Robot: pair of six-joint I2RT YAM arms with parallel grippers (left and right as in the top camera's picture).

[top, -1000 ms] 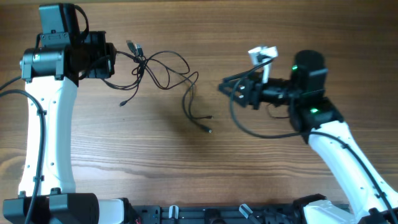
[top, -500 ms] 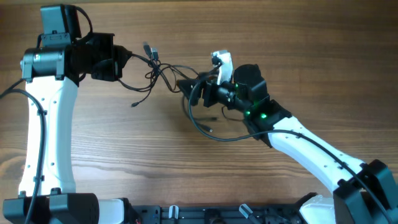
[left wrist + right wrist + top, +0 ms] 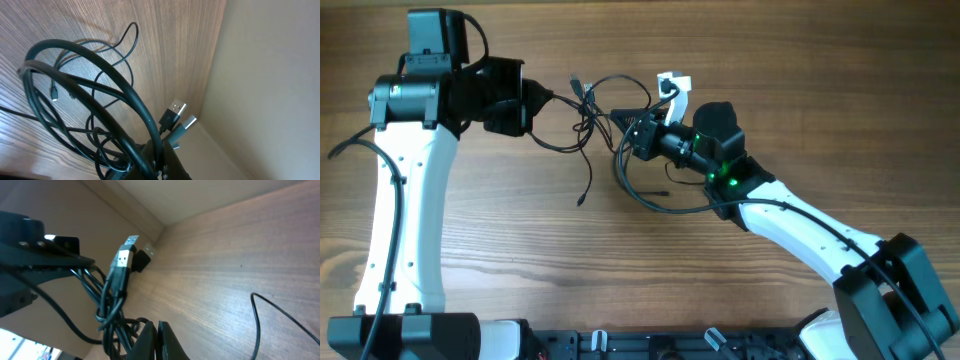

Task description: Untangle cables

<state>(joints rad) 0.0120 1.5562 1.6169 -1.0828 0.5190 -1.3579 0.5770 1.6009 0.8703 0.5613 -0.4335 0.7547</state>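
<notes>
two claws are working one tangle. the cables [image 3: 588, 108] are sitting as a small knotted cluster between the two arms. they are lifted well off the table [image 3: 800, 60]. one loose tail is trailing toward the near edge, and a wider loop is lying beside the right arm.

the left gripper [image 3: 532, 100] is closed and pinching several strands where they bunch. in its wrist view the cords are fanning out from the jaws, and the usb plugs [image 3: 176, 114] are sticking up just beside them. the right gripper [image 3: 632, 135] is closed tight at the right side of the knot. whether a strand is caught in it cannot be told, since its wrist view is showing the cords beside the shut tips, not clearly inside them.

handling judgement: the cords are looking light, limp and smooth-jacketed, so they are likely to be slipping through a weak pinch. the plugs are the only stiff parts and are likely to be snagging in the knot. taking hold of a single strand just outside the knot, or behind a plug body, is looking soundest. pulling on bunched strands is risking a tighter knot.
</notes>
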